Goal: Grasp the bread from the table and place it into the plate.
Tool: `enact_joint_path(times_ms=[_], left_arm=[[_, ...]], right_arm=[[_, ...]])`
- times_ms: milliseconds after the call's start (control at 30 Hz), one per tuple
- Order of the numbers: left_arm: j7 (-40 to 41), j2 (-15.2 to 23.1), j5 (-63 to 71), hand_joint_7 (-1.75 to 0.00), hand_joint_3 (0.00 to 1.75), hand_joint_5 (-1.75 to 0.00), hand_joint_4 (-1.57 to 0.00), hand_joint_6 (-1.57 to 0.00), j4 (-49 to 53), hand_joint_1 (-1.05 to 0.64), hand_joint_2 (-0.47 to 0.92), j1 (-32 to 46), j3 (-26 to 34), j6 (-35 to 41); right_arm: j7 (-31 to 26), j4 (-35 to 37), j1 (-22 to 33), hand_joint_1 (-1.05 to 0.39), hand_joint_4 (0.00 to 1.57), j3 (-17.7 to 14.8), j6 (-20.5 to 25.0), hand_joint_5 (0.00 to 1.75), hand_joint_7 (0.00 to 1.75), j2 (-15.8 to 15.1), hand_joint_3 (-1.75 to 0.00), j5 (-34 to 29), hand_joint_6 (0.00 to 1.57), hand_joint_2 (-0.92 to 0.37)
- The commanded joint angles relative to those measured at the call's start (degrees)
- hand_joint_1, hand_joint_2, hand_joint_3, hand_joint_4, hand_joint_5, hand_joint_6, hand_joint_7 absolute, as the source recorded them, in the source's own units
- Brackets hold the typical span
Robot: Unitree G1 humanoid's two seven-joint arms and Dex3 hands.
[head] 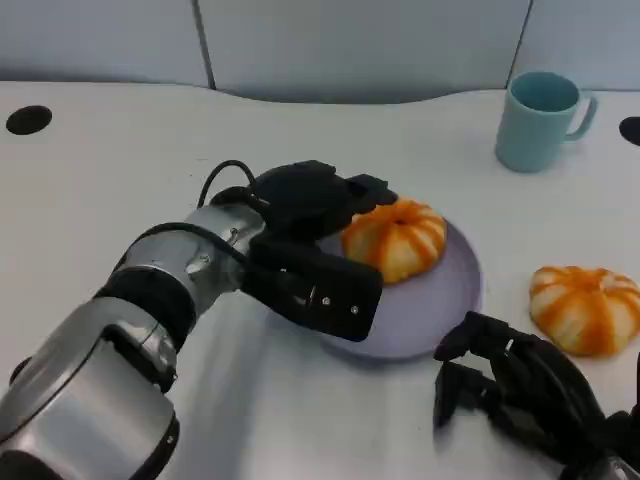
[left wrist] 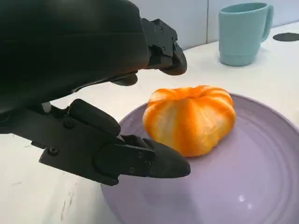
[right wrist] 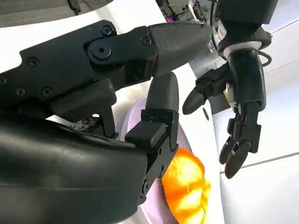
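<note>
Left hand over the near-left rim of the plate, fingers apart, nothing held. Upper fingers above and beside the bread, lower finger low over the plate's surface just short of it; a visible gap on both sides, no contact. Bread resting on the lilac plate, on its far-left part, orange with pale stripes, pumpkin-shaped. Silver left forearm running back toward the lower left across the desk.

Right hand low at the near right, just off the plate's near-right edge, fingers curled and mostly closed, nothing in them. From the right wrist view, its fingers close to the lens, with plate and bread beyond, and the left hand hanging over the plate with fingers apart.

Second piece of bread on the bare desk, to the right of the plate and apart from it, just beyond the right hand. Teal mug upright at the far right, well apart from the plate, handle to the right.
</note>
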Motion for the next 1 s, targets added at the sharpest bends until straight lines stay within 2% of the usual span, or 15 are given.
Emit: enact_joint_path(times_ms=[33, 167, 233, 367, 600, 633, 700, 733, 800, 833, 900, 933, 1000], left_arm=[[-1.31, 0.92, -0.06, -0.33, 0.32, -0.31, 0.0, 0.0, -0.25, -0.82, 0.92, -0.12, 0.05, 0.28], [-1.8, 1.29, -0.23, -0.34, 0.32, -0.31, 0.0, 0.0, -0.4, -0.82, 0.92, -0.03, 0.23, 0.19], [-2.4, 1.78, -0.45, -0.25, 0.33, -0.23, 0.0, 0.0, -0.57, -0.85, 0.92, 0.08, 0.43, 0.04], [-3.26, 2.1, -0.83, -0.2, 0.38, -0.17, 0.0, 0.0, -0.77, -0.89, 0.92, 0.19, 0.7, -0.29], [-5.11, 2.1, -0.98, -0.23, 0.41, -0.12, 0.0, -0.03, -0.82, -0.93, 0.92, -0.08, 0.73, -0.05], [-5.75, 2.07, -1.31, -0.27, 0.4, -0.2, -0.13, -0.1, -0.81, -0.92, 0.92, -0.13, 0.98, -0.06], [-6.71, 2.1, -1.73, -0.31, 0.4, -0.25, -0.21, -0.16, -0.87, -0.91, 0.92, -0.19, 1.37, -0.2], [-6.84, 2.13, -1.77, -0.42, 0.42, -0.43, -0.2, -0.27, -0.94, -0.91, 0.92, -0.18, 1.48, -0.26], [-6.47, 2.11, -1.67, -0.49, 0.42, -0.63, -0.13, -0.31, -1.0, -0.91, 0.92, -0.04, 1.59, -0.19], [-6.13, 2.07, -1.57, -0.68, 0.41, -0.87, -0.06, -0.34, -1.01, -0.9, 0.92, 0.05, 1.61, -0.11], [-5.31, 2.03, -1.28, -0.8, 0.41, -1.02, -0.02, -0.34, -1.1, -0.9, 0.92, 0.24, 1.58, -0.1], [-4.95, 2.03, -1.15, -1.03, 0.4, -1.15, -0.01, -0.29, -1.16, -0.89, 0.92, 0.31, 1.54, -0.16], [-4.26, 2.02, -0.98, -1.19, 0.39, -1.22, 0.0, -0.24, -1.3, -0.89, 0.92, 0.47, 1.48, -0.3]], right_arm=[[-0.35, 0.72, 0.86, -0.5, 0.67, -0.21, 0.34, 1.61, 1.23, -0.88, -0.23, -0.21, 0.66, -0.92], [-0.59, 0.37, 0.98, -0.5, 0.67, -0.06, 0.41, 1.61, 1.23, -0.98, -0.23, -0.45, 0.66, -0.92], [-0.88, -0.08, 1.14, -0.5, 0.66, 0.13, 0.48, 1.61, 1.23, -1.12, -0.24, -0.76, 0.66, -0.92], [-0.52, -0.04, 1.05, -0.5, 0.65, 0.01, 1.02, 1.62, 1.25, -1.07, -0.23, -0.3, 0.65, -0.92], [-0.87, 0.05, 1.1, -0.51, 0.65, 0.17, 0.5, 1.63, 1.25, -1.06, -0.24, -0.65, 0.65, -0.92], [-0.62, 0.31, 1.04, -0.51, 0.65, 0.13, 0.2, 1.63, 1.25, -1.06, -0.24, -0.57, 0.65, -0.92], [-0.68, 0.59, 0.99, -0.51, 0.66, 0.18, -0.33, 1.63, 1.25, -1.05, -0.24, -0.78, 0.65, -0.92], [-0.77, 0.64, 0.98, -0.51, 0.66, 0.2, -0.39, 1.62, 1.25, -1.04, -0.24, -0.84, 0.66, -0.92], [-0.91, 0.58, 0.99, -0.51, 0.67, 0.26, -0.24, 1.62, 1.25, -1.07, -0.24, -0.88, 0.66, -0.92], [-0.98, 0.5, 1.0, -0.51, 0.66, 0.3, -0.09, 1.62, 1.25, -1.11, -0.24, -0.91, 0.66, -0.92], [-0.99, 0.39, 1.02, -0.51, 0.66, 0.34, -0.03, 1.61, 1.25, -1.12, -0.24, -0.9, 0.66, -0.92], [-0.94, 0.39, 1.02, -0.51, 0.66, 0.35, -0.09, 1.61, 1.25, -1.11, -0.24, -0.87, 0.66, -0.92], [-0.97, 0.37, 1.04, -0.51, 0.66, 0.35, -0.18, 1.62, 1.25, -1.06, -0.24, -0.86, 0.66, -0.92]])
